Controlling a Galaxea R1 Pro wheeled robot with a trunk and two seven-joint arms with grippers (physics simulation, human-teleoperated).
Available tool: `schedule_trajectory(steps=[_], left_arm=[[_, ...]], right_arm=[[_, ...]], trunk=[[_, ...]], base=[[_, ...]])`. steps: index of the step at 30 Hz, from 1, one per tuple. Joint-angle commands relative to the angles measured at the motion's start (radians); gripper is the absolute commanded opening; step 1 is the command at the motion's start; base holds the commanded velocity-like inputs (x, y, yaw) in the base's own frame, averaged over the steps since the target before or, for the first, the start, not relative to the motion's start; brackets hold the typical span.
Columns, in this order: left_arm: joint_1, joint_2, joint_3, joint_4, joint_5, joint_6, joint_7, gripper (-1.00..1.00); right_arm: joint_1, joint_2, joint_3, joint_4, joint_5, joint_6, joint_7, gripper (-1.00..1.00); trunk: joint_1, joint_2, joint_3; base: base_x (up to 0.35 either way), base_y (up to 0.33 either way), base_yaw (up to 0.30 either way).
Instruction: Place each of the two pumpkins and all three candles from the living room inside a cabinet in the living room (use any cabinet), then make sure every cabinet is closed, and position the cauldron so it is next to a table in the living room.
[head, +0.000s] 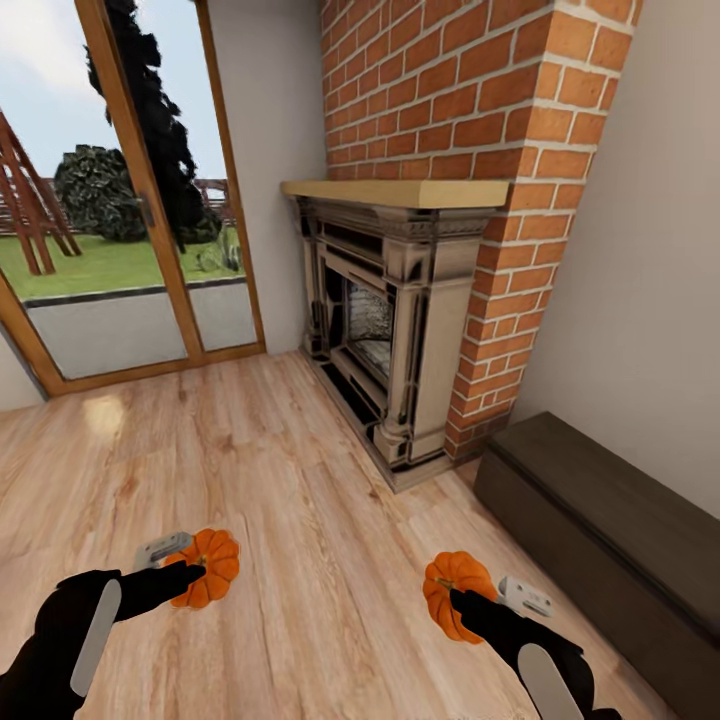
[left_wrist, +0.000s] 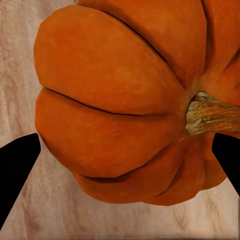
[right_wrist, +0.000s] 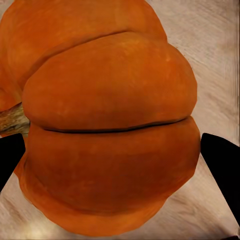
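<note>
Both pumpkins are in transit above the wood floor (head: 300, 520): the left tool (head: 190, 574) clamps one pumpkin (head: 208, 567), the right tool (head: 462, 603) clamps the other pumpkin (head: 455, 590). The dark cabinet (head: 610, 540) stands closed at right, beside the brick fireplace (head: 400, 330). Opening a drawer probably requires freeing one tool first.

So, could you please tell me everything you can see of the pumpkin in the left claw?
The small bright orange ribbed pumpkin is round and slightly flattened, with deep grooves between smooth, matte lobes. The left wrist view shows its short, rough brown-tan stem pointing sideways, but the pumpkin is roughly upright. The left claw holds it above the light wooden plank floor, with black fingers showing on either side of it. Nothing else touches it.
</note>
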Motion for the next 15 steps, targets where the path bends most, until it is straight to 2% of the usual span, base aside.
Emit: schedule_trajectory(steps=[1, 5, 15], left_arm=[[0.000, 0.000, 0.000, 0.000, 0.003, 0.000, 0.000, -1.00], [-0.001, 0.001, 0.001, 0.000, 0.004, 0.003, 0.000, -1.00], [-0.001, 0.003, 0.001, 0.000, 0.008, 0.007, -0.001, -1.00]], right_arm=[[0.000, 0.000, 0.000, 0.000, 0.001, 0.000, 0.000, -1.00], [0.000, 0.000, 0.000, 0.000, 0.001, 0.001, 0.001, -1.00], [0.000, 0.000, 0.000, 0.001, 0.001, 0.001, 0.001, -1.00]], trunk=[[-0.004, 0.007, 0.003], [-0.019, 0.035, 0.016], [-0.058, 0.105, 0.047]], base=[[-0.003, 0.000, -0.285], [-0.104, 0.000, -0.286], [-0.281, 0.000, -0.286]])
